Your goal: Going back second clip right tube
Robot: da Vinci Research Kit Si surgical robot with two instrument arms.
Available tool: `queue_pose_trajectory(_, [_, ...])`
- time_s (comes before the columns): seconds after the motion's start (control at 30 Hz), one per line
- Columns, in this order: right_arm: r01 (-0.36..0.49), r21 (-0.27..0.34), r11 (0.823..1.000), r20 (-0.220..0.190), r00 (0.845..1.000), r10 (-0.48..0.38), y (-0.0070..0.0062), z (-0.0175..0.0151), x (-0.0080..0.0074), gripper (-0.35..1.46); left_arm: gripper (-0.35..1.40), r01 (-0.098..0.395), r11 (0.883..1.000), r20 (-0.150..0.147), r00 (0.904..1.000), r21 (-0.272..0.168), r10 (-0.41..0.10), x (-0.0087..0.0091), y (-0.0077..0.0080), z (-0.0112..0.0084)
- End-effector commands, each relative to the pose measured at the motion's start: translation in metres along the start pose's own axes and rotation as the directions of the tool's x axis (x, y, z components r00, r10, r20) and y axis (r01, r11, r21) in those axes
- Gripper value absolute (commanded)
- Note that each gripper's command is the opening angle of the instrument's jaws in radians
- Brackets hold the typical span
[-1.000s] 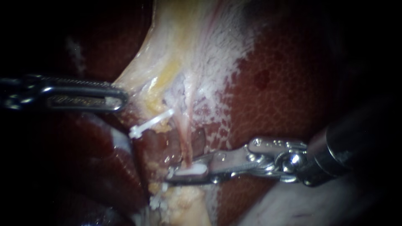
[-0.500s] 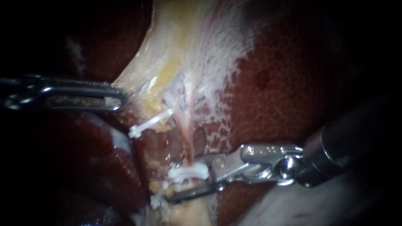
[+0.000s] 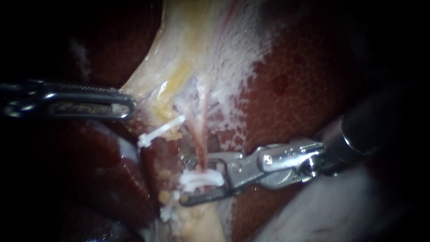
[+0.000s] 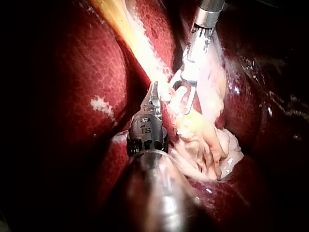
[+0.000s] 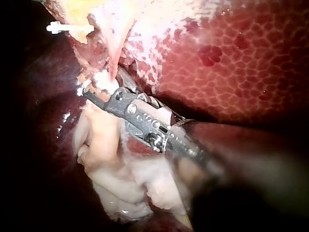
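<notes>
A thin pink tube [image 3: 201, 139] runs down from the pale gallbladder tissue [image 3: 197, 49]. A white clip [image 3: 202, 179] sits across its lower end. My right instrument [image 3: 186, 180] comes in from the right, and its jaws stand open above and below that clip with a gap showing. In the right wrist view the same clip [image 5: 103, 79] lies just ahead of the right instrument [image 5: 88, 93]. My left instrument [image 3: 130, 105] is shut on the pale edge of the gallbladder tissue, which is pulled left. The left wrist view shows the left instrument [image 4: 154, 88] pinching that tissue.
Another white clip [image 3: 160, 131] lies up and left of the tube, also seen in the right wrist view [image 5: 67, 28]. White clip bits [image 3: 166, 214] sit lower down among yellow fat. Dark red liver [image 3: 304, 89] fills the right, more liver [image 3: 89, 179] the lower left.
The right instrument's jaws have opened and left the white clip closed across the tube. Its shaft has lifted slightly against the liver. The left instrument has held still.
</notes>
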Motion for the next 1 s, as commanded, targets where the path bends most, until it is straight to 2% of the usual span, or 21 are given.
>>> queue_pose_trajectory(0.03, [0.011, 0.006, 1.0, 0.001, 1.0, -0.011, 0.0, 0.0, -0.0001, 0.6, -0.13, 0.0, 1.0, 0.0, 1.0, 0.0, 0.0, 0.0, 0.0, 0.0])
queue_pose_trajectory(0.37, [0.02, 0.014, 1.0, -0.001, 1.0, -0.02, -0.0005, -0.0014, -0.0008, 0.6, -0.13, 0.0, 1.0, 0.0, 1.0, 0.001, 0.0, 0.0001, 0.0001, -0.0001])
queue_pose_trajectory(0.63, [0.023, 0.034, 0.999, -0.006, 1.0, -0.023, -0.001, -0.0054, -0.002, 0.6, -0.13, -0.001, 1.0, 0.0, 1.0, -0.001, 0.001, 0.0002, 0.0003, -0.0002])
queue_pose_trajectory(0.8, [0.032, 0.028, 0.999, -0.009, 0.999, -0.032, -0.0009, -0.008, -0.0021, 0.6, -0.13, -0.001, 1.0, 0.0, 1.0, -0.001, 0.001, 0.0003, 0.0006, -0.0001])
queue_pose_trajectory(1.0, [0.04, -0.037, 0.999, -0.003, 0.999, -0.04, -0.0003, -0.0113, -0.0011, 0.6, -0.13, -0.001, 1.0, 0.0, 1.0, -0.001, 0.001, 0.0003, 0.0007, -0.0001])
